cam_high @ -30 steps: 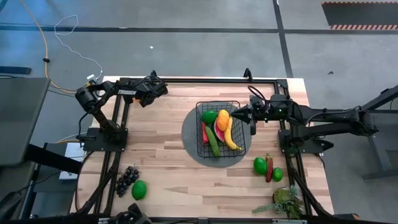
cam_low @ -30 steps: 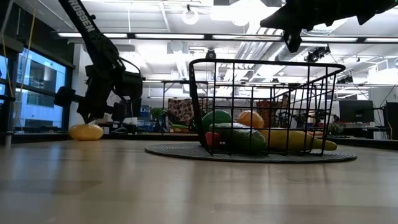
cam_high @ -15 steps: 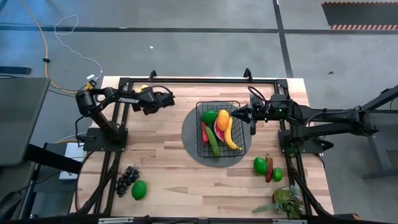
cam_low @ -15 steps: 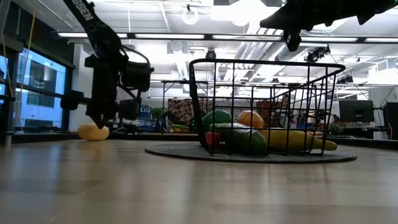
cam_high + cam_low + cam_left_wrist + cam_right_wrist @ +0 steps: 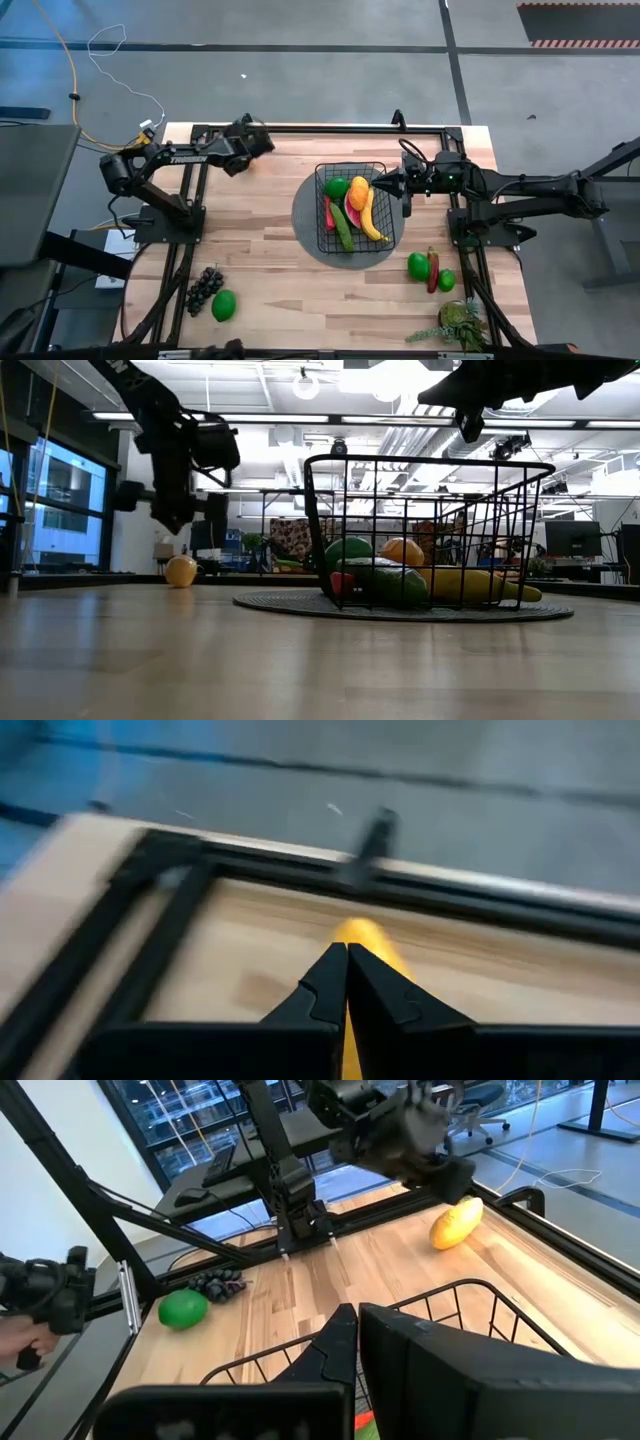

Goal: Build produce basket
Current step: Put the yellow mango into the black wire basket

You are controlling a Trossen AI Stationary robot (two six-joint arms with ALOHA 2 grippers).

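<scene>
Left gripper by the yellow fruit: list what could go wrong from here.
1. The left gripper hovers shut above the yellow fruit near the table's far frame rail; it must open first, or it may knock the rounded piece away.
2. The basket already holds several pieces, with the right gripper shut at its rim, so the arms could crowd each other at drop-off.

White lettering on left arm [image 5: 185, 157], upper link, high view: reads "TROSSEN". Same arm in low view [image 5: 140, 385]: only fragment of white lettering at top edge, not legible. Nothing else readable — no labels, numbers or signs on table, basket or produce.
</scene>
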